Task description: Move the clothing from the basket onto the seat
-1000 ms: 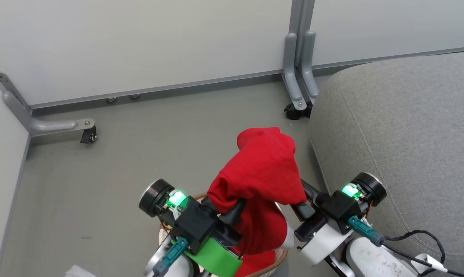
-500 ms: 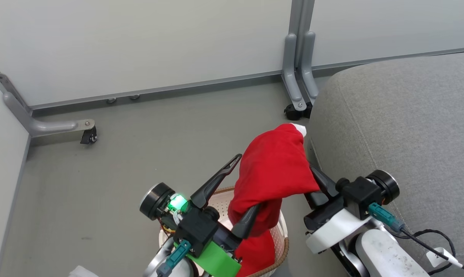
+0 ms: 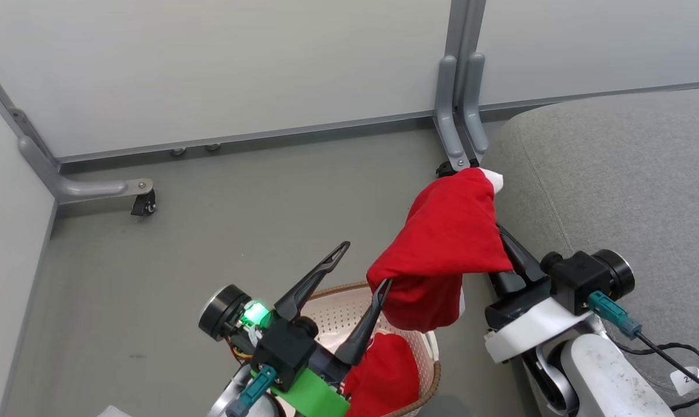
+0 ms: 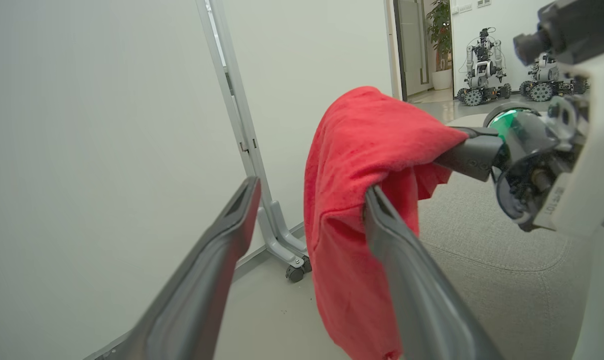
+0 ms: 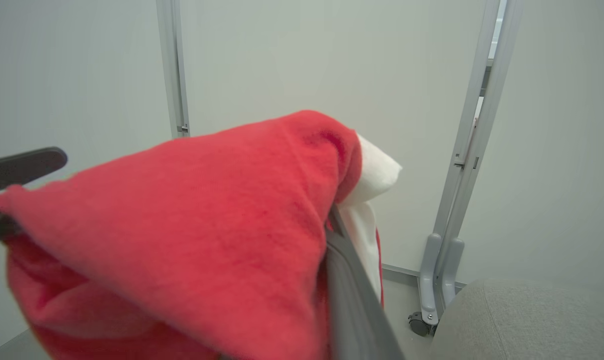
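Red cloth hangs off your right end effector (image 3: 510, 253), whose two fingers are clenched together and buried in the fabric, so you are carrying the red garment (image 3: 447, 243) by that arm; the pinch itself is hidden under the folds. Your left end effector (image 3: 365, 264) stands wide apart and grips nothing. Its inner fingertip sits at the garment's lower edge, and you cannot tell from these views whether it touches. The garment is in the air, clear of the basket (image 3: 340, 315) and over the floor (image 3: 239, 202), just short of the rounded edge of the couch (image 3: 615, 174). It looks soft and limp, bunched into a hood-like drape over the fingers with loose folds dangling below. A bit of white trim (image 3: 493, 179) pokes out at the far tip, nearest the couch; no emblem shows. By my reading you are partway through: nothing lies on the part of the couch that shows, this piece is lifted but not yet set down, and a second red garment (image 3: 384, 370) sits crumpled in the bottom of the basket beneath your left arm. That leaves you a carry over the cushion, a drop, and then a second pick from the basket.
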Robot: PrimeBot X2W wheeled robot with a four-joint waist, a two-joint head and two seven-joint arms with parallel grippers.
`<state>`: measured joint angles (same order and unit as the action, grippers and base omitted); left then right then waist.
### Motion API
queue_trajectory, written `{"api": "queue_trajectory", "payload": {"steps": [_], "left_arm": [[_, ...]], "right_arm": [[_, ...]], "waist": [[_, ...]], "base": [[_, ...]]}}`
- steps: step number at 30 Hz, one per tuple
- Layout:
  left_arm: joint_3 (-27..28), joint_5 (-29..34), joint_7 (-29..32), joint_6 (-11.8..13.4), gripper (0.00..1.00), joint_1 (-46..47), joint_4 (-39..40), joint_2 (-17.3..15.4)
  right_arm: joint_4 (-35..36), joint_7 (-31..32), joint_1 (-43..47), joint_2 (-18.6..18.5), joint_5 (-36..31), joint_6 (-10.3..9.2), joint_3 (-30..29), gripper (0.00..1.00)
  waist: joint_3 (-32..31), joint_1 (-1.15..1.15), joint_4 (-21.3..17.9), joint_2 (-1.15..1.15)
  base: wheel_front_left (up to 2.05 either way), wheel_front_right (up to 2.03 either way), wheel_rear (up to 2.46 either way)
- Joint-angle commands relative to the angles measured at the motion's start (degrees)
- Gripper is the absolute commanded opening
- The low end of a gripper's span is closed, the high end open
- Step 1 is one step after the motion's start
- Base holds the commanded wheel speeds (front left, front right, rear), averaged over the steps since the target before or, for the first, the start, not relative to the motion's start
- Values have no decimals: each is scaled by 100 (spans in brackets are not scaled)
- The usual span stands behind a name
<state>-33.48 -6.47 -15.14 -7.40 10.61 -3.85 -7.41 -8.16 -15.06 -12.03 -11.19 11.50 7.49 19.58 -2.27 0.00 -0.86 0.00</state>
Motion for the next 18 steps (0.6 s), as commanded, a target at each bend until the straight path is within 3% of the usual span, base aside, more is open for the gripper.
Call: {"api": "queue_trajectory", "payload": {"steps": [1,7,18], "left_arm": [[51,30,-1,-15,100,-104,-4,-42],[397,-43,-1,-15,100,-331,-29,-35],[1585,-254,-2,-13,100,-920,-278,151]], "right_arm": [[9,-18,71,-18,-3,0,-41,0],[54,-18,180,-3,-81,0,-210,0],[110,-18,441,101,-92,0,-484,0]], "waist": [[-12,0,21,0],[-53,0,64,0],[-118,0,56,0]], "base": [[0,0,0],[0,0,0],[0,0,0]]}}
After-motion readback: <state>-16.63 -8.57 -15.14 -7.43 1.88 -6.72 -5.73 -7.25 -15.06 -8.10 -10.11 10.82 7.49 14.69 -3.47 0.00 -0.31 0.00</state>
